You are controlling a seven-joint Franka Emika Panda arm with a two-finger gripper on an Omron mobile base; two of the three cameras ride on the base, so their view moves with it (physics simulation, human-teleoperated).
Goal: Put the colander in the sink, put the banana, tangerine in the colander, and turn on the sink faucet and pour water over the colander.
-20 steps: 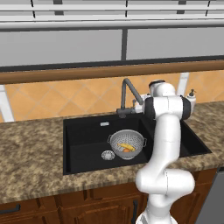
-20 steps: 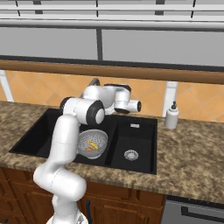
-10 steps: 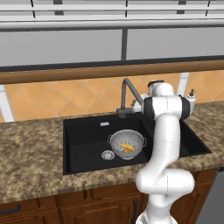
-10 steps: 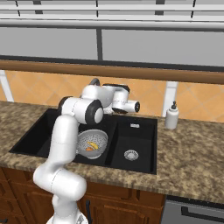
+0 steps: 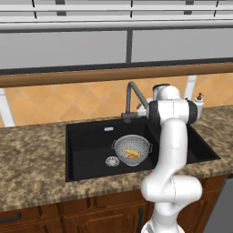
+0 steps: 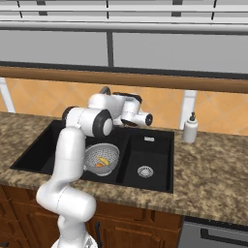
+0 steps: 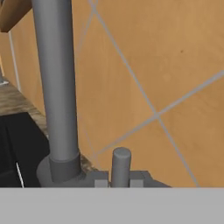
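Note:
The silver colander (image 5: 132, 150) (image 6: 100, 160) sits in the large basin of the black sink (image 5: 86, 150) (image 6: 155, 145). The yellow banana (image 5: 129, 151) (image 6: 102, 160) and the orange tangerine (image 5: 133, 156) (image 6: 98, 165) lie inside it. The dark grey faucet (image 5: 132, 93) (image 6: 104, 90) (image 7: 54, 87) stands behind the sink. My gripper (image 6: 127, 121) is down at its base. In the hand view a short upright grey handle (image 7: 121, 162) stands just in front of the hand, right of the neck. How the fingers stand I cannot make out. No water shows.
A white soap dispenser (image 5: 199, 99) (image 6: 190, 130) stands on the speckled stone counter (image 5: 32, 159) right of the sink. The smaller basin holds a round drain (image 6: 144, 170). An orange tiled wall (image 7: 166, 78) rises close behind the faucet, under a wooden shelf.
The hand has hardly shifted beside the faucet's base. The colander and the fruit lie as before.

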